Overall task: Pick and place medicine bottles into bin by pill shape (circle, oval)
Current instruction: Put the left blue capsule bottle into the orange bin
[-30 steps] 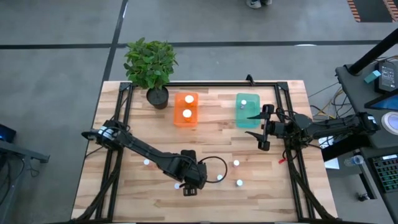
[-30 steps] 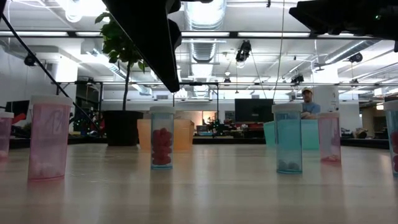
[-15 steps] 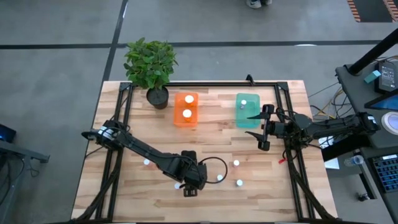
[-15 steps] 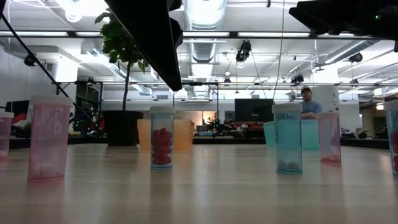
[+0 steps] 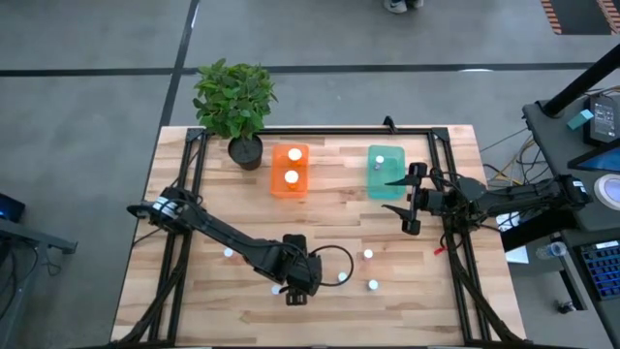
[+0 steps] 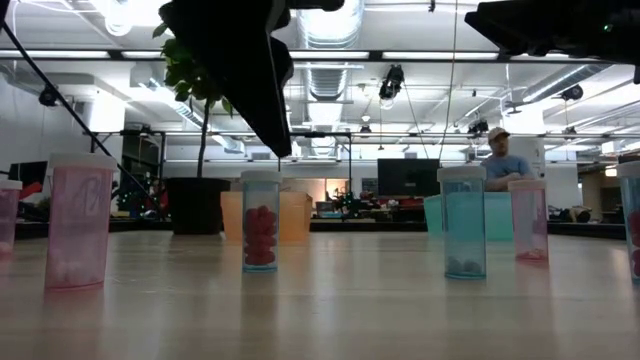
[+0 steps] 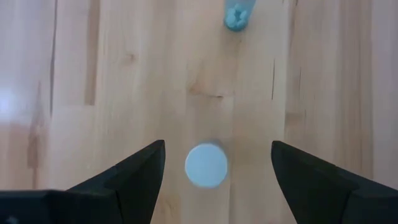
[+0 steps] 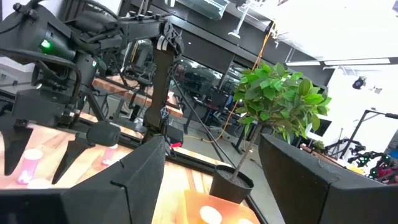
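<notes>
Inside orange tub (image 5: pixel 290 171): two bottles (image 5: pixel 291 166); teal tub (image 5: pixel 385 173): one; both pincers open.

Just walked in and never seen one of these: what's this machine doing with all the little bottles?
It is sorting medicine bottles into two tubs. The left gripper hangs open above a white-capped bottle near the table's front, not yet holding it. The orange tub holds two bottles, the teal tub one. The right gripper waits open beside the teal tub. More bottles stand loose on the table.

Open lab: exposed ducts (image 6: pixel 330 75), monitors (image 6: pixel 408 177)
</notes>
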You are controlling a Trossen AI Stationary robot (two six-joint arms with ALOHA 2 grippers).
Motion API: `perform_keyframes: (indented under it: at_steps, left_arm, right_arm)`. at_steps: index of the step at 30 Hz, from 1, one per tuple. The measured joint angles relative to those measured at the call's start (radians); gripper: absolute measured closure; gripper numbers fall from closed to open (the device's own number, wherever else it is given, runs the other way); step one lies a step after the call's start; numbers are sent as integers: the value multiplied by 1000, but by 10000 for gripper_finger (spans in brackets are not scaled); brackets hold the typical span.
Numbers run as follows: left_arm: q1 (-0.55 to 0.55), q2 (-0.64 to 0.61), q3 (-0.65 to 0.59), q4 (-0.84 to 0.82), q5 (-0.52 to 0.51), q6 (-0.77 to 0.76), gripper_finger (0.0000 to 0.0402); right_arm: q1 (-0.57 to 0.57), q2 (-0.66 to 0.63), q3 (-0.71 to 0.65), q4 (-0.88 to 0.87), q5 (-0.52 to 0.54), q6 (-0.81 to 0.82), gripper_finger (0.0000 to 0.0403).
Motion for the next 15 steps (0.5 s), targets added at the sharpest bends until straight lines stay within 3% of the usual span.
perform_keyframes:
  at_steps: [15]
  left_arm:
    - [1, -2, -100, 92, -23, 0, 127]
  right_arm:
    - [0, 0, 0, 0, 0, 0, 156]
